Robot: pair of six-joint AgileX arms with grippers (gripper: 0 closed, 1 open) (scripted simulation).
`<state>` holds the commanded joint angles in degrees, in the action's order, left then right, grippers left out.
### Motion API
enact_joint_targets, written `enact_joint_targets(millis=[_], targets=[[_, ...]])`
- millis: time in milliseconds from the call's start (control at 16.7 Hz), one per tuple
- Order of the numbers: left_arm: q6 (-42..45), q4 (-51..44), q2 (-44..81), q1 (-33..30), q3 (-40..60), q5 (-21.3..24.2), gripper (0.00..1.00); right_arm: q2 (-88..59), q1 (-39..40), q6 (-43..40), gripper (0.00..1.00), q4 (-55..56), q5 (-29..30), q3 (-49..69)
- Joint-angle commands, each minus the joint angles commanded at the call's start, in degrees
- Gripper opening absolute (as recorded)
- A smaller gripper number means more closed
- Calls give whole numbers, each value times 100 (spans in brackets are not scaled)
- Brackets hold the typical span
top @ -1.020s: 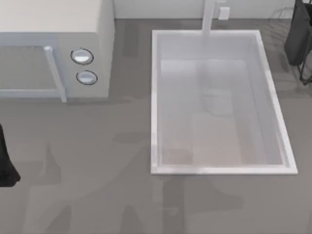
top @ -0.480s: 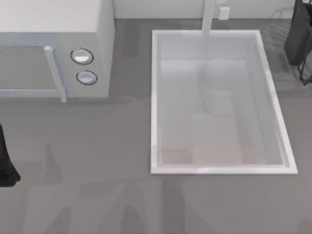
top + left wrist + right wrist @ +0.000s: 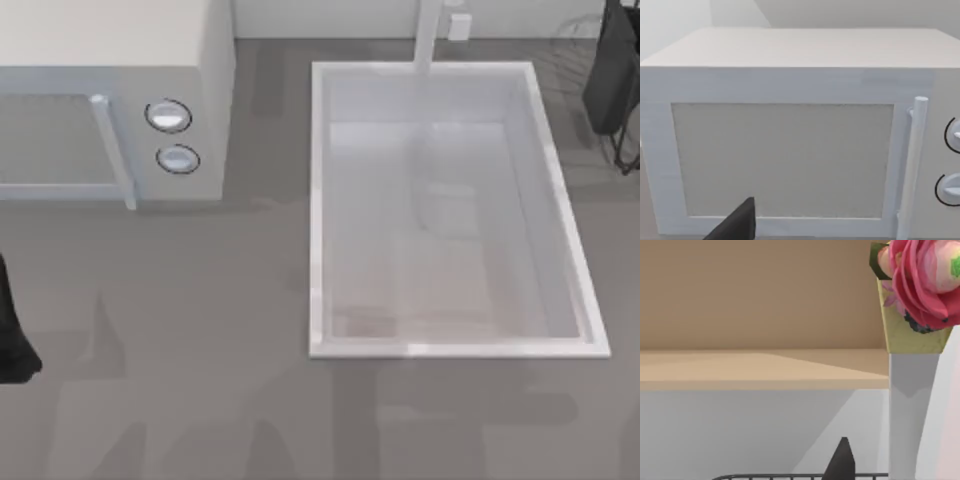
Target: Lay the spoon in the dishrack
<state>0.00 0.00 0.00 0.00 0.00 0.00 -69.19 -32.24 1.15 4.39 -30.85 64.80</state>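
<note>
The spoon is out of view. The dishrack [image 3: 610, 80] stands at the table's far right back corner, a flat black panel with thin dark wires, cut off by the picture's edge. In the right wrist view one of the dishrack's dark wire rims [image 3: 770, 476] runs close below a dark tip of my right gripper [image 3: 840, 463]. My left arm [image 3: 12, 335] is parked at the table's left edge. In the left wrist view a dark tip of my left gripper [image 3: 738, 226] points at the microwave's door.
A white microwave [image 3: 110, 110] fills the back left. A big white sink basin [image 3: 316, 210] with a faucet [image 3: 428, 35] takes up the middle right. A pink flower [image 3: 925, 280] in a pale yellow vase [image 3: 907, 410] and a wooden shelf [image 3: 740, 367] stand beyond the rack.
Soft shadows on the counter in front of the sink have shifted. The left arm, the rack and the microwave are where they were.
</note>
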Motion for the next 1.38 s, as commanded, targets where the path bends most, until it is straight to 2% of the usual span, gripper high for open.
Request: enact_joint_targets(millis=[540, 720, 1020, 1380], targets=[[0, 0, 0, 0, 0, 0, 100, -2878, 1194, -34, 0, 3705, 1218, -685], [0, 0, 0, 0, 0, 0, 100, -3331, 1437, -23, 0, 4222, 1467, -852], [0, 0, 0, 0, 0, 0, 100, -3377, 1466, -22, 0, 4276, 1496, -873], [0, 0, 0, 0, 0, 0, 100, -3377, 1466, -22, 45, 4276, 1496, -873]])
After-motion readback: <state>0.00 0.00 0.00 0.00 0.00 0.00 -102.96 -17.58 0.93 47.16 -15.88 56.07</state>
